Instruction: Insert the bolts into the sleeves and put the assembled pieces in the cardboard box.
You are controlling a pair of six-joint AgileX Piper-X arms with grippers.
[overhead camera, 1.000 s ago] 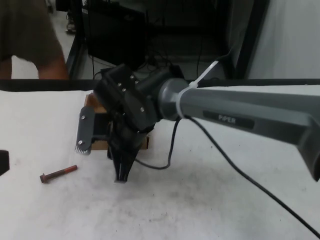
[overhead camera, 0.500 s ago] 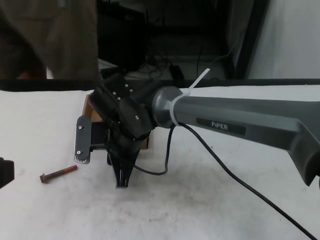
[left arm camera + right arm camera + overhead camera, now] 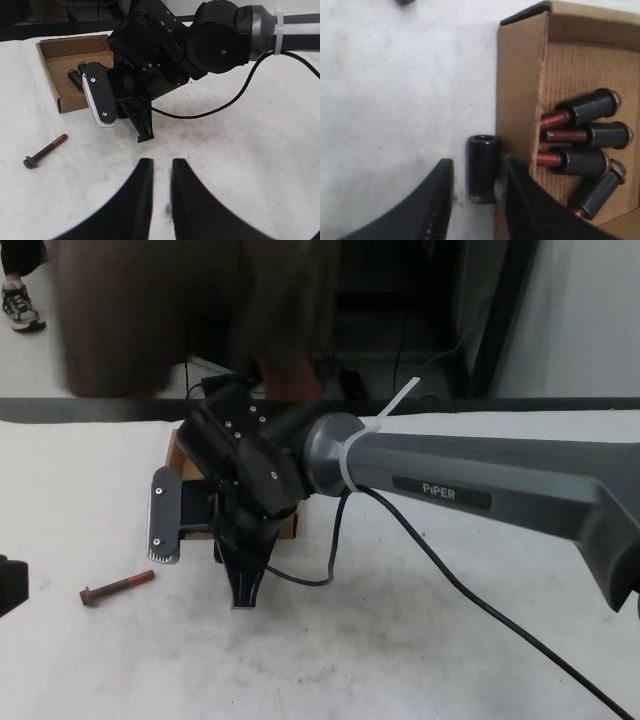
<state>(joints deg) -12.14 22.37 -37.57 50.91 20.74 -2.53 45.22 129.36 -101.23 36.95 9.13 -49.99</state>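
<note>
A black sleeve (image 3: 483, 150) lies on the white bench right against the outer wall of the cardboard box (image 3: 520, 75). My right gripper (image 3: 480, 164) is open, with one finger on each side of the sleeve and a small gap to it. Several assembled bolt-and-sleeve pieces (image 3: 585, 135) lie in the box (image 3: 55, 50). A loose reddish bolt (image 3: 117, 587) (image 3: 45, 151) lies on the bench left of the right gripper (image 3: 203, 578) (image 3: 125, 129). My left gripper (image 3: 159, 162) hovers nearer the bench front, fingers almost together, holding nothing.
The right arm (image 3: 480, 480) spans the bench from the right, trailing a black cable (image 3: 450, 580). The box (image 3: 180, 445) sits at the back left under the arm's wrist. White bench surface lies open in front and to the right.
The right gripper has shifted slightly left and lower beside the box. The bolt on the bench has not moved.
</note>
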